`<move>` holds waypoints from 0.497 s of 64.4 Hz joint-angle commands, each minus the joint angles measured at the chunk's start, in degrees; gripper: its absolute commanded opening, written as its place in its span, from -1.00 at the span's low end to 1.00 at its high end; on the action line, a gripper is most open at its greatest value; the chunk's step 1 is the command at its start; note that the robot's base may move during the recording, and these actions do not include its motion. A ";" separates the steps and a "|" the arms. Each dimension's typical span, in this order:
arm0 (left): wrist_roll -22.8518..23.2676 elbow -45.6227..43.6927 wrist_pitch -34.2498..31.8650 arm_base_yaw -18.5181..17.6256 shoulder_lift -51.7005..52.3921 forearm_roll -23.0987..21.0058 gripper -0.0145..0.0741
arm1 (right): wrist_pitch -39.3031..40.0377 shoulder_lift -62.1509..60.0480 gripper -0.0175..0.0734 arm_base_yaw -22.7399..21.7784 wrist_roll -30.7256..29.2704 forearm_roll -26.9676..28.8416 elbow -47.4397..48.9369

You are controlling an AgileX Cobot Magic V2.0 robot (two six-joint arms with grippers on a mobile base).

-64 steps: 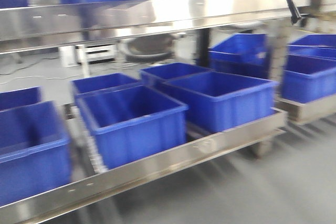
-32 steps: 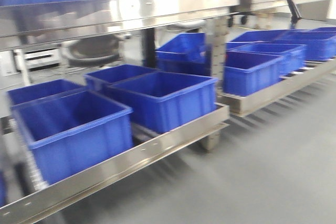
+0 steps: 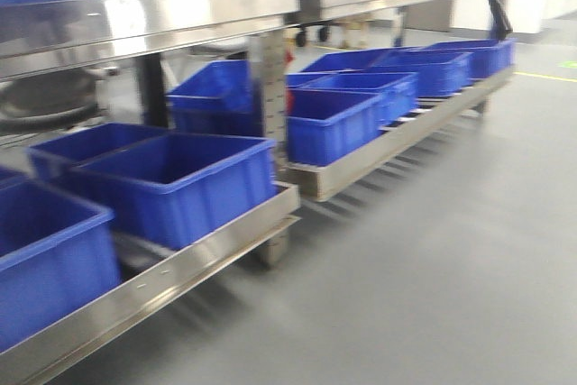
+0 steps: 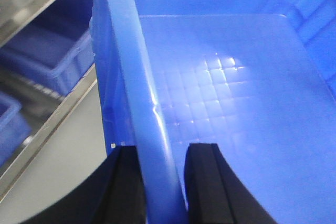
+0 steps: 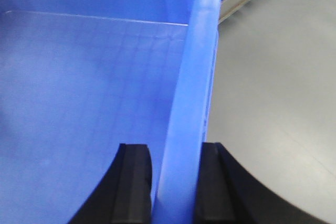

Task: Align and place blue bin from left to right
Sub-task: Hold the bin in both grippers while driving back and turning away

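Blue bin: up off the rack, held by both arms; the wrist cameras look straight down into its grid-marked inside [image 4: 236,103].
Left gripper: the left gripper [image 4: 163,153] is clamped on the bin's left rim, 1 black finger outside the wall and 1 inside, the thick rim running up between them.
Right gripper: the right gripper [image 5: 175,153] is pinched on the opposite rim, again with 1 finger on each side of the wall.
Bin against grippers: the rims rise away from both sets of fingers [image 5: 134,182], and the bin's grid-marked bottom spreads out on the inner side of each.
Rack: a steel rack [image 3: 207,250] runs across the front view, low shelf slanting off to the right.
Open bins: darker blue open bins [image 3: 180,182] sit in rows on that low shelf, more of them further right.
Floor: grey floor [image 3: 433,250] fills the right of the front view and shows outside the bin's wall in both wrist views.
Focus: front view is blurred, so fine detail is lost.
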State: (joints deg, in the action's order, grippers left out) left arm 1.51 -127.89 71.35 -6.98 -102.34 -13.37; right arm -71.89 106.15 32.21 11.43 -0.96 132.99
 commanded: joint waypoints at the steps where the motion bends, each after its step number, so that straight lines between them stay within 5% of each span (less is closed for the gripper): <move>1: -0.99 -1.08 -3.82 -0.90 1.36 -6.54 -0.92 | 6.82 -1.45 -0.95 0.99 -1.33 4.54 1.17; 32: -0.99 -1.08 -3.82 -0.90 1.36 -6.54 -0.92 | 6.82 -1.45 -0.95 0.99 -1.33 4.54 1.17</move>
State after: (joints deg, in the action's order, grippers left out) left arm 1.51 -127.89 71.30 -6.98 -102.34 -13.37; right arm -71.89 106.15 32.21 11.43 -0.96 132.99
